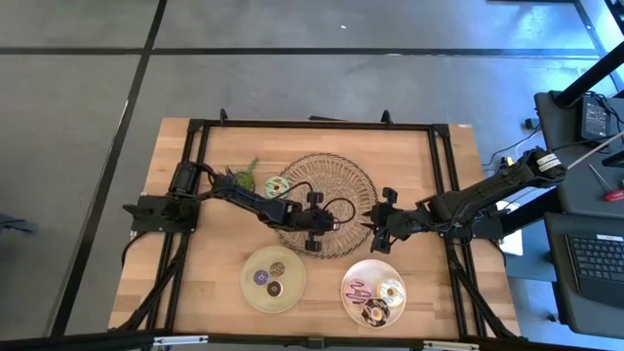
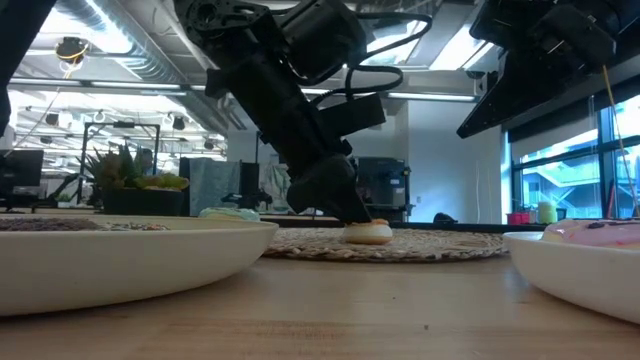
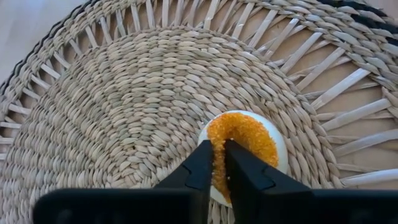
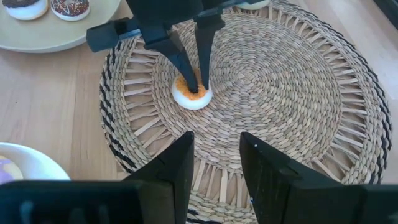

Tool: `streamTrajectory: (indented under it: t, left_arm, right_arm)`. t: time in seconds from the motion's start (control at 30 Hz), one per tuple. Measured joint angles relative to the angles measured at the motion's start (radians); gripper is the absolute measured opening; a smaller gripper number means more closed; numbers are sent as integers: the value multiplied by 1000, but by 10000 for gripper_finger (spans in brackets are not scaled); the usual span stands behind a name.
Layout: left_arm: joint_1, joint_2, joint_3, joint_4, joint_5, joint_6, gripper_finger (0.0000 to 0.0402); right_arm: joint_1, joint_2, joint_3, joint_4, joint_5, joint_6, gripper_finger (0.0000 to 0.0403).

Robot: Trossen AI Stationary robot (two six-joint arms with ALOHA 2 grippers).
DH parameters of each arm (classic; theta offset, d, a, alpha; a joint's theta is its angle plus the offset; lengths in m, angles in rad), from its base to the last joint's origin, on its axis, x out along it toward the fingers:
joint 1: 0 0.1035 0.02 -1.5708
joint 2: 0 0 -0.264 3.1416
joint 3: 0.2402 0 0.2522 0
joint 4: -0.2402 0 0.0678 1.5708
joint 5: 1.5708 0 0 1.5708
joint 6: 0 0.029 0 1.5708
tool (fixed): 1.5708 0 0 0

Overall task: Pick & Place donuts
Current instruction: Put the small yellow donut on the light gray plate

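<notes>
1. A woven straw mat point(image 1: 327, 185), round with an open spoked rim, lies on a pale wooden table point(image 1: 195, 273) framed by black rails; every place below is given from this mat.
2. The left gripper point(image 3: 219, 177) is down over the mat's near part, its fingers narrowed on the rim of an orange-iced donut point(image 3: 245, 140) with a white body, one tip in the hole; the donut rests on the weave.
3. In the right wrist view the same orange-iced donut point(image 4: 191, 93) sits inside the mat's spoked ring, with the left arm's fingers standing in it.
4. The right gripper point(image 4: 216, 165) hangs above the mat's right edge, its fingers parted with nothing between them.
5. A green-iced donut point(image 1: 276, 186) lies on the mat's left edge, and a small green plant point(image 1: 242, 175) stands just left of the mat.
6. A yellowish plate point(image 1: 274, 280) in front of the mat's left side holds small dark donuts; a pale plate point(image 1: 374, 292) in front of its right side holds several more, one of them white-iced.
7. Beyond the table is grey floor with dark seams; the low view shows ceiling ducts, strip lights and windows at the right.
</notes>
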State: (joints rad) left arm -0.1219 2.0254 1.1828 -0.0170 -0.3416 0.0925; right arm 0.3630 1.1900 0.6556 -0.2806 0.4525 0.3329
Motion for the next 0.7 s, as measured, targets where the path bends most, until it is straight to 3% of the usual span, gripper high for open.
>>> streamTrajectory:
  t: [0.17, 0.4, 0.7]
  left_arm:
    - [0, 1, -1, 14, 0, 7, 9]
    - [0, 1, 28, -24, -35, 8, 14]
    - [-14, -82, 140, -255, -43, -6, 8]
  right_arm:
    - [0, 0, 0, 0, 0, 0, 132]
    - [0, 0, 0, 0, 0, 0, 132]
    - [0, 0, 0, -1, 0, 1, 132]
